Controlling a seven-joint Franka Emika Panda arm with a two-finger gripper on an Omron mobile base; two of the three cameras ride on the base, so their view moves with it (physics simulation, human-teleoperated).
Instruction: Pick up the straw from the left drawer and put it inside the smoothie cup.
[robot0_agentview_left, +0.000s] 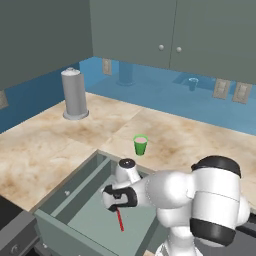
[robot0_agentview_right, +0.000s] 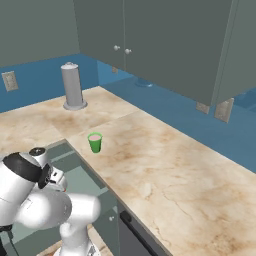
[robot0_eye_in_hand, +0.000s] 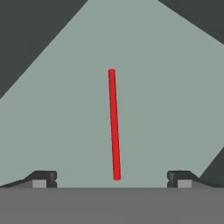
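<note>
Viewed from the left base camera, the drawer (robot0_agentview_left: 75, 200) was seen pulled out below the counter (robot0_agentview_left: 50, 145), with the straw (robot0_agentview_left: 120, 220) lying flat on its floor. The gripper (robot0_agentview_left: 114, 206) was positioned inside the drawer, directly above the straw's upper end; its jaw state could not be judged from this angle. The cup (robot0_agentview_left: 140, 144) was standing upright on the counter just behind the drawer, and a grey canister (robot0_agentview_left: 74, 94) was placed well apart from it, near the back wall.

From the right base camera, the cup (robot0_agentview_right: 95, 142) was seen on the counter (robot0_agentview_right: 165, 165) beside the drawer's far corner, with the canister (robot0_agentview_right: 73, 86) farther back.

In the hand view, the straw (robot0_eye_in_hand: 114, 124) was shown lying straight on the drawer floor (robot0_eye_in_hand: 65, 122), centred between the two fingertips (robot0_eye_in_hand: 43, 179). The jaws were spread wide, and no contact with the straw was made.
</note>
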